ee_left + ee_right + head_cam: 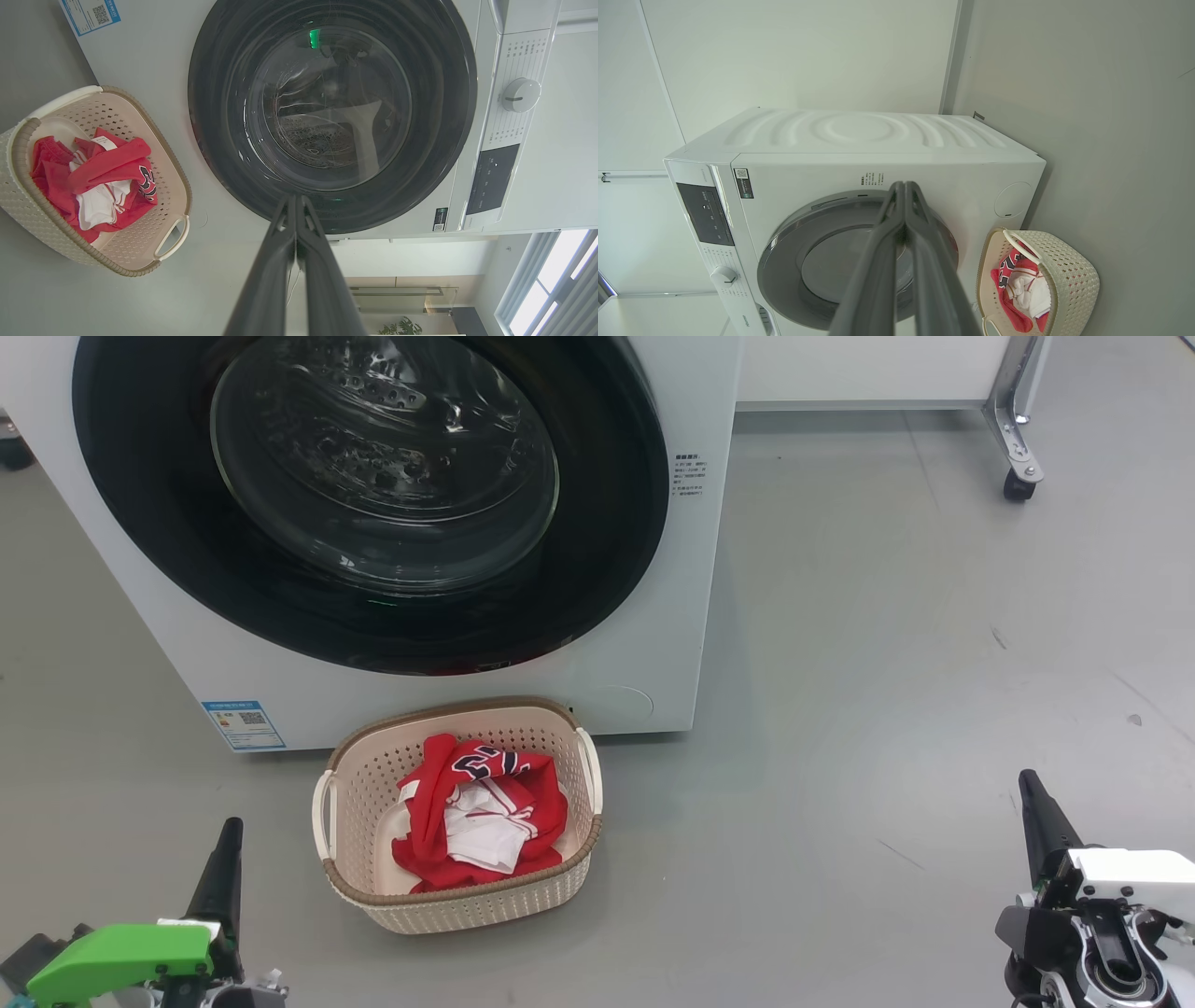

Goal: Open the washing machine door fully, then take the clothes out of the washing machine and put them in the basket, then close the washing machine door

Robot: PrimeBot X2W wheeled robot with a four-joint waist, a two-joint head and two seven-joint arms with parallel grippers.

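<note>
Here, a blue QR label (243,724) marks the washer (653,653), glossy door (611,513) shut. Before it, a perforated basket (467,907) holds red clothes (431,821); left claw (231,826) and right claw (1027,777) pressed together.

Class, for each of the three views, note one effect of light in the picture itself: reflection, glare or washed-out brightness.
Head view: pale reflections streak the washing machine door. Left wrist view: a green glint sits on its glass, and the window at lower right is washed out. Right wrist view: sheen turns the door's dark ring grey.
</note>
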